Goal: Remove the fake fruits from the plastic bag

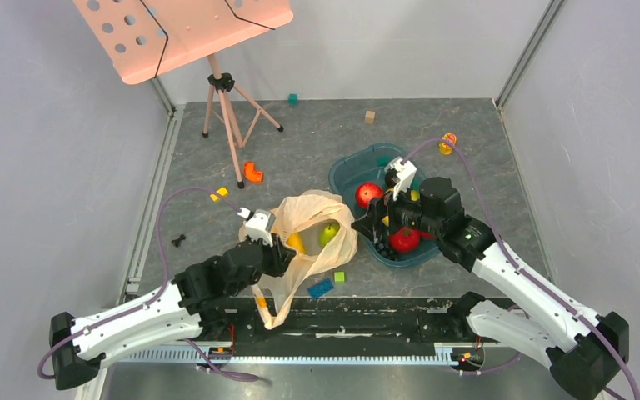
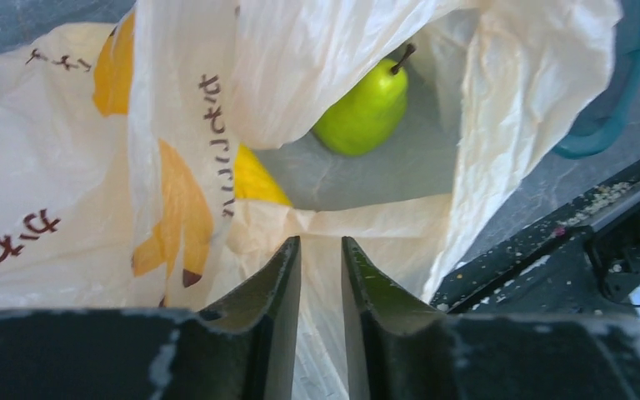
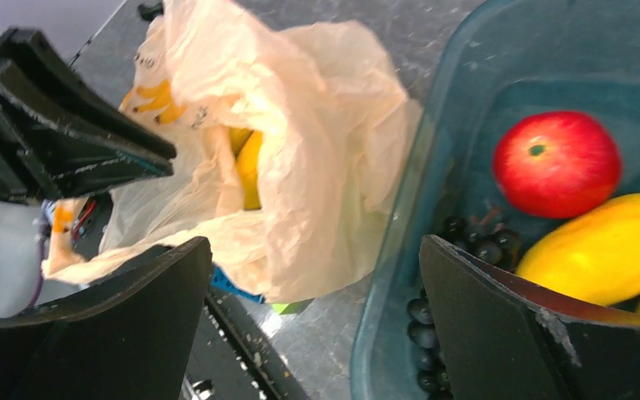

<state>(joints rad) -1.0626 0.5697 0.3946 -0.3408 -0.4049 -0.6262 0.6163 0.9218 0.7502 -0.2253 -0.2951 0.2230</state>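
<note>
The left gripper (image 2: 321, 246) is opening over the crinkly cream-beige plastic bag (image 2: 42, 125) holding a glossy green pear (image 2: 365, 108); the right gripper (image 3: 315, 250) is hovering open over the teal tray (image 3: 465, 100).

Bag (image 2: 42, 125): translucent cream, printed with yellow bananas and dark brown lettering. Pear (image 2: 362, 112): glossy green (brown stem). Apple (image 3: 557, 162): red. Tray (image 3: 433, 167): teal. Grapes (image 3: 471, 237): black. Table (image 1: 467, 133): mottled grey.
</note>
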